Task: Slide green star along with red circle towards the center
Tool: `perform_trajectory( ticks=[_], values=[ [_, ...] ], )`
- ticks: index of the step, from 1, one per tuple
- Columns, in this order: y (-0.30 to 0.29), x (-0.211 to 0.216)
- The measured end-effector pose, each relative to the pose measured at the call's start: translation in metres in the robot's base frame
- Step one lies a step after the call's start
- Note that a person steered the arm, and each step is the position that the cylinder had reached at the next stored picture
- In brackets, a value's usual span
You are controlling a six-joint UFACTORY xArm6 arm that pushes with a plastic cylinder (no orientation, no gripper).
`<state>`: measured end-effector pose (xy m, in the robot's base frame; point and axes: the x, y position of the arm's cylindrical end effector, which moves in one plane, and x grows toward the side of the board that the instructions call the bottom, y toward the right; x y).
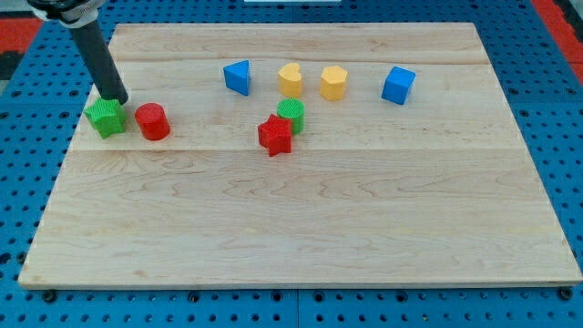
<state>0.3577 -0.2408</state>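
Observation:
The green star [106, 118] lies near the left edge of the wooden board [301, 228], with the red circle [152, 121] just to its right, a small gap between them. My tip [116, 98] is at the top edge of the green star, touching or nearly touching it. The rod rises from there to the view's top left.
A red star [274, 136] and a green circle [291, 114] touch near the board's middle top. Above them, in a row, are a blue triangle [238, 77], a yellow heart [290, 79], a yellow hexagon [333, 83] and a blue cube [398, 86].

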Motion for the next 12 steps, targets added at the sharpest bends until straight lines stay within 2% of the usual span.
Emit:
perform_trajectory(
  ticks=[2,3,4,5,8,9,10,12],
  values=[
    [0.0,0.019],
    [-0.01,0.003],
    [-0.059,0.011],
    [-0.064,0.058],
    [-0.011,0.034],
    [-0.048,0.037],
    [-0.035,0.056],
    [0.037,0.046]
  ],
)
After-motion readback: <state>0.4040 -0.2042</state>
